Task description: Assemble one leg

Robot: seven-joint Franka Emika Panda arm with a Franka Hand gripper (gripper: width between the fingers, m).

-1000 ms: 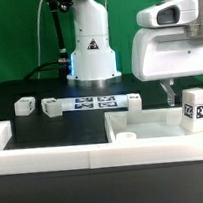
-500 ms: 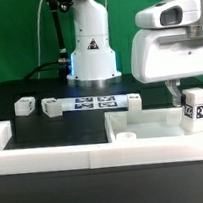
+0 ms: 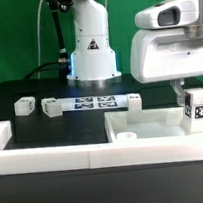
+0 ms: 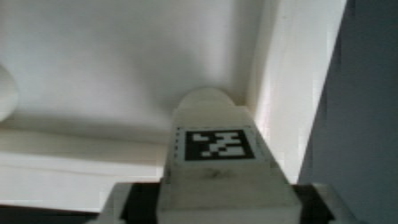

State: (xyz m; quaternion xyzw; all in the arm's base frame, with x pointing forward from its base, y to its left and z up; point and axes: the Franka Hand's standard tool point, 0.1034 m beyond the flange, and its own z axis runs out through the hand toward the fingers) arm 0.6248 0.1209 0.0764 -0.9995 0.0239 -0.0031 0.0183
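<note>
The leg (image 3: 197,108), a small white block with a black-and-white tag facing the camera, is held over the right end of the big white panel (image 3: 141,119). My gripper (image 3: 189,97) is shut on the leg's top, and I cannot tell whether the leg's foot touches the panel. In the wrist view the leg (image 4: 217,140) runs out from between my two fingers, gripper (image 4: 217,202), with its tag up. The white panel (image 4: 107,90) fills the view behind it.
Three more white legs lie on the black table: one at the exterior view's left (image 3: 25,106), one beside it (image 3: 52,107), one by the panel's back edge (image 3: 133,101). The marker board (image 3: 95,102) lies between them. A white rail (image 3: 54,146) runs along the front. The robot base (image 3: 91,45) stands behind.
The held leg has shifted very slightly toward the exterior view's right. My gripper's fingers have closed on it. Nothing else has moved.
</note>
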